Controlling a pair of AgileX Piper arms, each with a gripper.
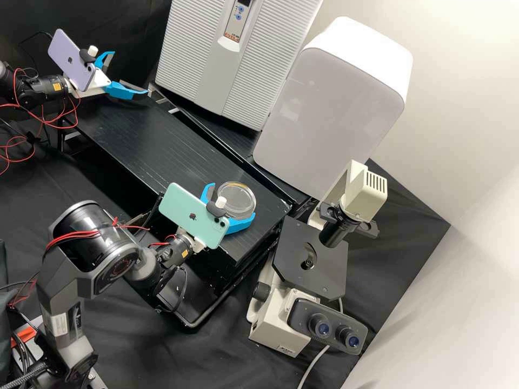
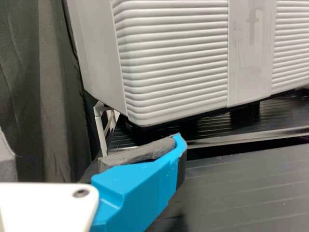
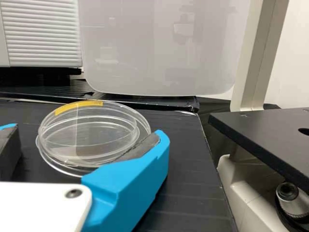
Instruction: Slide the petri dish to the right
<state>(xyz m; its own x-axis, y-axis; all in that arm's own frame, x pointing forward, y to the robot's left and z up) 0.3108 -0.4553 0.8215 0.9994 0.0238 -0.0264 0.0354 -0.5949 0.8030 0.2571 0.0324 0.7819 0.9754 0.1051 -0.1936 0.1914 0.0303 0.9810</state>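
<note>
A clear round petri dish (image 1: 236, 199) (image 3: 91, 133) with a yellow strip on its rim sits near the right front corner of the raised black platform (image 1: 162, 146). My right gripper (image 1: 232, 208) (image 3: 84, 140) is open and straddles the dish. One blue finger (image 3: 140, 164) lies against the dish's side, while the other finger (image 3: 7, 150) stands a little apart from it. My left gripper (image 1: 127, 73) hangs open over the platform's far left end, well away from the dish. One of its blue fingers (image 2: 145, 174) has nothing against it.
A microscope (image 1: 319, 270) stands just right of the platform, its black stage (image 3: 270, 130) close to the platform's edge. A smooth white box (image 1: 335, 108) and a ribbed white appliance (image 1: 232, 54) (image 2: 193, 58) stand behind. Black cloth covers the bench.
</note>
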